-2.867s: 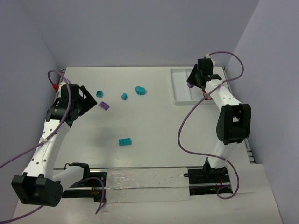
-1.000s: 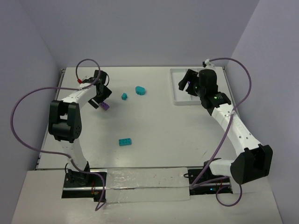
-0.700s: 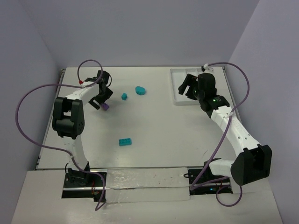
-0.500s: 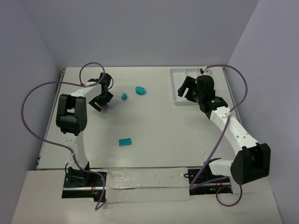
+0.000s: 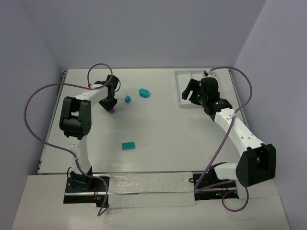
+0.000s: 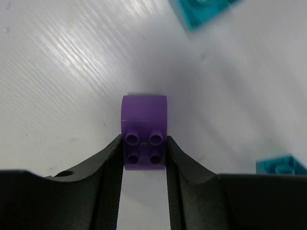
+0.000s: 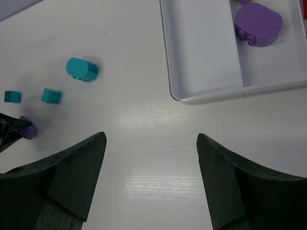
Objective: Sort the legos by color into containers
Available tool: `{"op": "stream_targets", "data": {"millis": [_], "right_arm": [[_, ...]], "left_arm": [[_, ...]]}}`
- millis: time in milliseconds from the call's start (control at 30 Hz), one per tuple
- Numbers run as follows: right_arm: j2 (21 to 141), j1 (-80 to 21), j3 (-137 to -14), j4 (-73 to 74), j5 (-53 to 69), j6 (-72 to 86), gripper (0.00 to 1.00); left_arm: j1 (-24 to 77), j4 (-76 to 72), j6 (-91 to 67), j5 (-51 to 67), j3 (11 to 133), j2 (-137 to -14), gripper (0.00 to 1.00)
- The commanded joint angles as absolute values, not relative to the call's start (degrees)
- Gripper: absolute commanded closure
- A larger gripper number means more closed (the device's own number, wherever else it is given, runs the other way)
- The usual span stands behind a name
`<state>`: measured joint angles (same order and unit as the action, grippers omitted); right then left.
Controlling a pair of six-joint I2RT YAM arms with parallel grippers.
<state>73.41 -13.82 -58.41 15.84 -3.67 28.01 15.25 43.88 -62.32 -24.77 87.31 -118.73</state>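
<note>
My left gripper is shut on a small purple lego, a finger pressed against each of its sides, low over the table at the far left. Teal legos lie nearby: a rounded one, a small block, another small one and a flat brick. The white tray with its containers sits at the far right; a purple rounded piece lies in its middle compartment. My right gripper hangs open and empty just left of the tray's near corner.
Purple cables loop off both arms above the table. The left arm stretches along the table's left side, the right arm along its right side. Walls close in the table at the back and on both sides.
The left gripper's jaws have closed onto the purple lego. The right gripper has drifted slightly toward the near left, still open.
</note>
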Motion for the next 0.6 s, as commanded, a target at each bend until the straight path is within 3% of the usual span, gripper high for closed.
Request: {"op": "stream_targets", "data": {"millis": [0, 267, 567], "right_arm": [[72.69, -13.36, -60.28, 15.07, -6.23, 27.16, 0.16], [67.75, -12.86, -56.26, 17.48, -11.41, 28.27, 0.16], [59.42, -11.50, -51.35, 19.44, -15.48, 28.86, 0.16]], "left_arm": [[25.71, 44.20, -54.72, -25.22, 89.56, -110.14, 1.00], [44.93, 43.20, -47.54, -25.23, 91.55, -110.48, 1.00], [52.80, 44.00, -47.65, -23.24, 98.61, -120.51, 0.98]]}}
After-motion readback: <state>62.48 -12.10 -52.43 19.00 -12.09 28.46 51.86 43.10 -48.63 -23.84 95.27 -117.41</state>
